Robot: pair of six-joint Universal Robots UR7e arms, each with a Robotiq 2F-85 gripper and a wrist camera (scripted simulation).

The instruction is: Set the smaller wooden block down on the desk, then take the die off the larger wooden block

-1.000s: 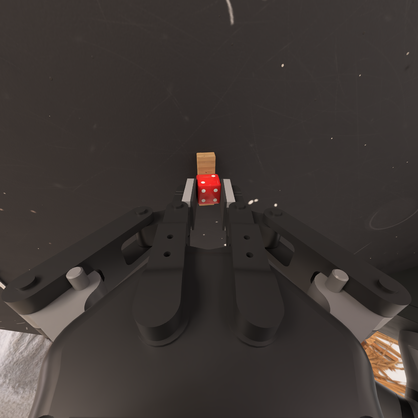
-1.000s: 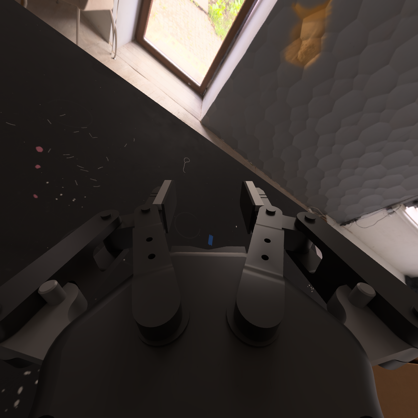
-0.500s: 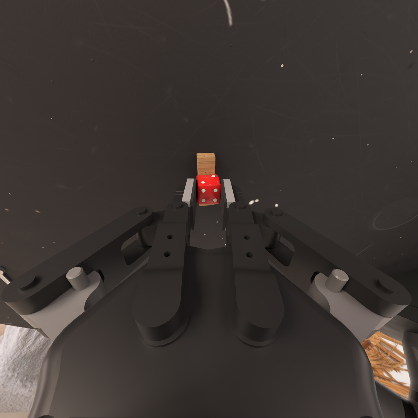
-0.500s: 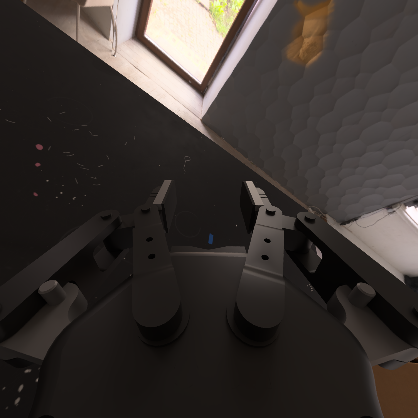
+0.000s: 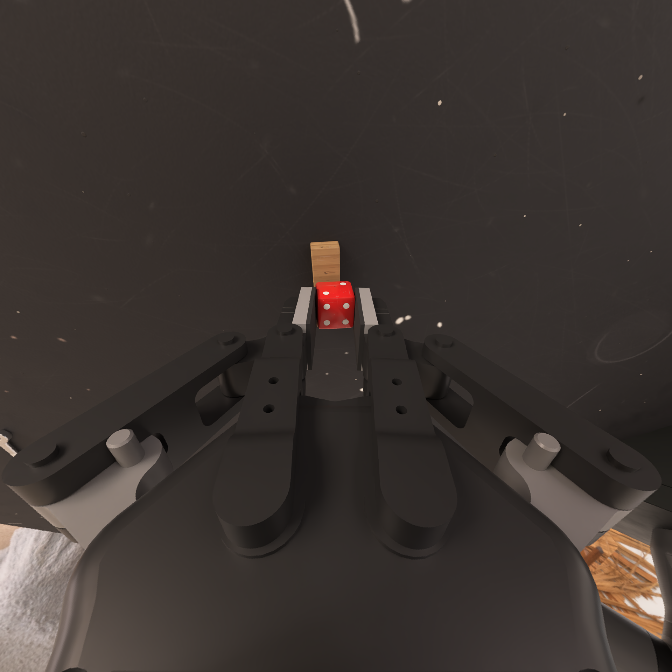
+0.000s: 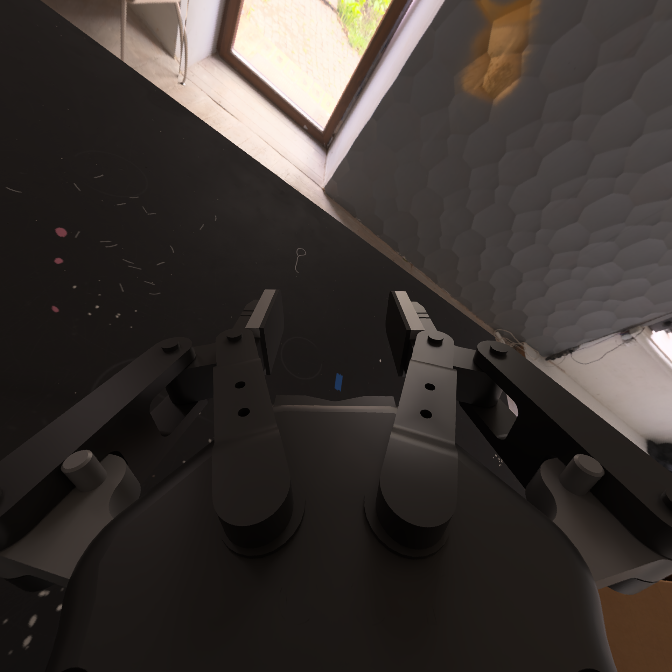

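1. Two views to call, and I'm starting on the left wrist view. My left gripper point(image 5: 335, 309) has its fingers drawn in close on either side of the red die point(image 5: 335, 304), pinching it between the pads as far as I can see; the left pad looks flush against it and only a sliver shows on the right.
2. Just beyond the die lies a wooden block point(image 5: 325, 262), flat on the dark desk point(image 5: 182, 163). I can't tell from this angle whether the die rests on a block hidden beneath it or hangs clear in my grip, and I can't say which of the two blocks this one is.
3. Only one block shows anywhere, so I judge the set-down of the smaller block as probably done, but I can't confirm it.
4. Now the right wrist view. My right gripper point(image 6: 332, 323) has its fingers spread wide with nothing between them, hovering over bare desk with pale scuffs, pink spots and a small blue mark point(image 6: 338, 382).
5. Neither die nor block appears in this view; past the desk edge I see a window point(image 6: 291, 54) and a grey wall.
6. My read: the die is in hand, and what's left is carrying it clear of the larger block and releasing it.
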